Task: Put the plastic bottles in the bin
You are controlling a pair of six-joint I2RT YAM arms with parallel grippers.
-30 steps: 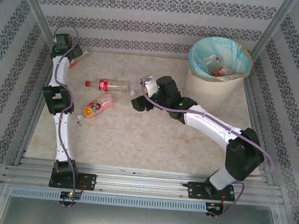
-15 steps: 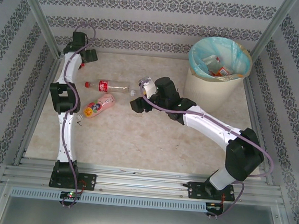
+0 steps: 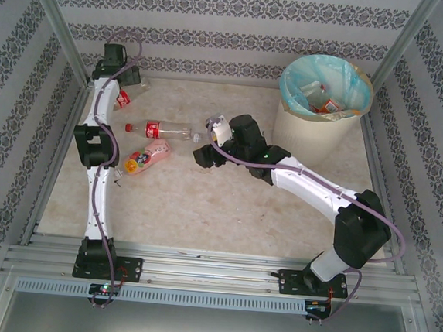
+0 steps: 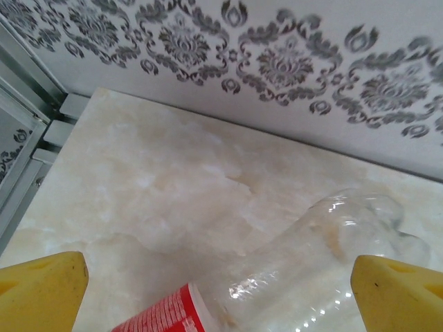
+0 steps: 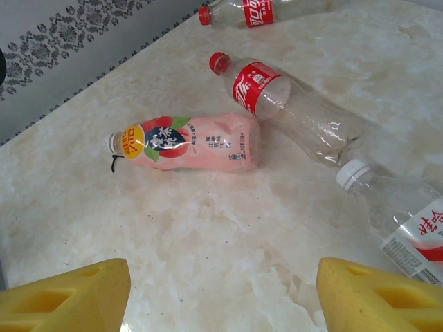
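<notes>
A clear bottle with a red label (image 4: 277,283) lies on the table by the back wall, between the wide-apart yellow fingers (image 4: 41,294) of my left gripper (image 4: 218,304), which is open and not closed on it. In the top view this bottle (image 3: 123,98) and the left gripper (image 3: 128,80) are in the far left corner. My right gripper (image 5: 221,304) is open over bare table. Ahead of it lie a pink bottle (image 5: 187,142), a red-capped cola bottle (image 5: 291,104) and a white-capped bottle (image 5: 394,207). The bin (image 3: 320,124) stands at the far right with bottles inside.
Patterned walls and metal posts close in the table (image 3: 225,213) on three sides. A metal rail (image 3: 58,167) runs along the left edge. The right arm stretches across the middle from its base (image 3: 312,283). Open marble surface lies at the front centre.
My left gripper has shifted right along the back wall over the red-labelled bottle, and its fingers have spread wider. The right arm and the other bottles have not moved.
</notes>
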